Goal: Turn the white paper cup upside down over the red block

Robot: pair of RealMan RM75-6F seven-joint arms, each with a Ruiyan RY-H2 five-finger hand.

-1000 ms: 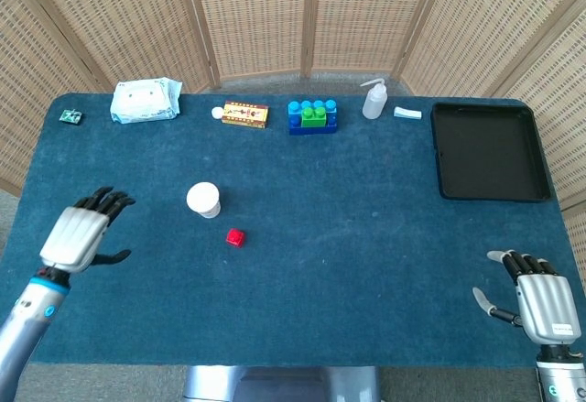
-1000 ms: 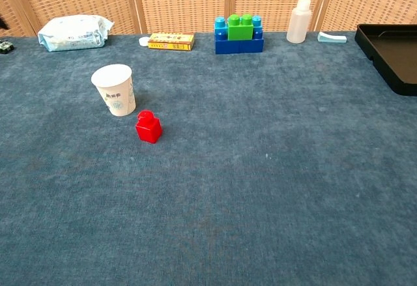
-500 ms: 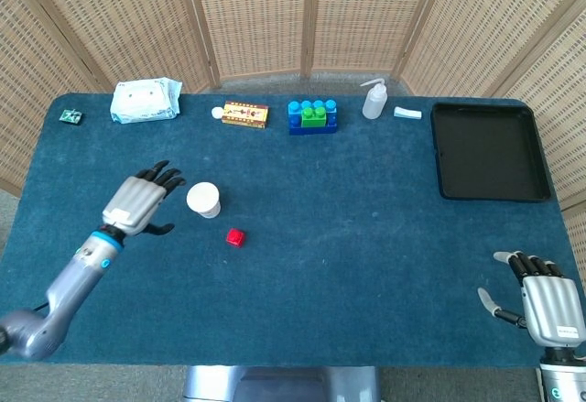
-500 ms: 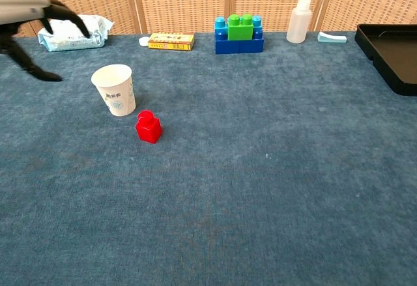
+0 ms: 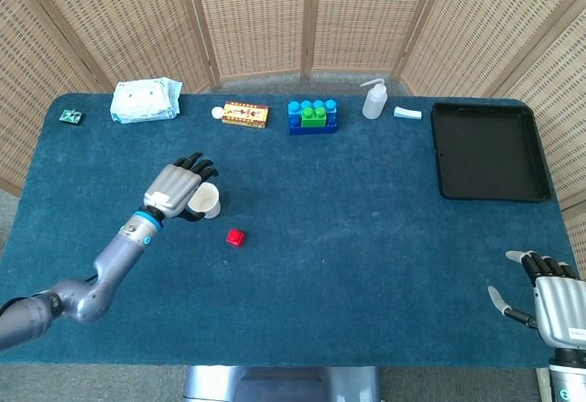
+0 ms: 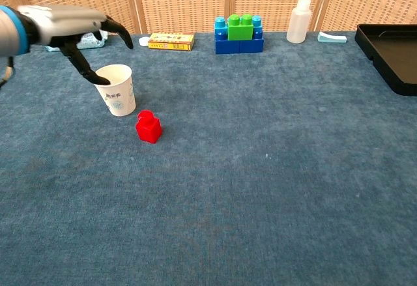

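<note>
The white paper cup (image 6: 116,90) stands upright, mouth up, on the blue table; in the head view the cup (image 5: 208,202) is partly covered by my hand. The red block (image 6: 148,127) (image 5: 235,237) lies just right of it and nearer to me. My left hand (image 5: 178,188) (image 6: 71,28) hovers over the cup's left rim with fingers spread; its thumb reaches down to the rim and nothing is held. My right hand (image 5: 555,303) is held open above the near right corner, far from both.
Along the far edge lie a wipes pack (image 5: 145,100), a yellow box (image 5: 244,114), a blue and green brick stack (image 5: 312,115) and a squeeze bottle (image 5: 374,99). A black tray (image 5: 489,152) sits at the far right.
My left hand has swept from the near left edge rightward to the cup and now hangs over its rim. The right hand slid slightly to the right. Cup and block have not moved.
</note>
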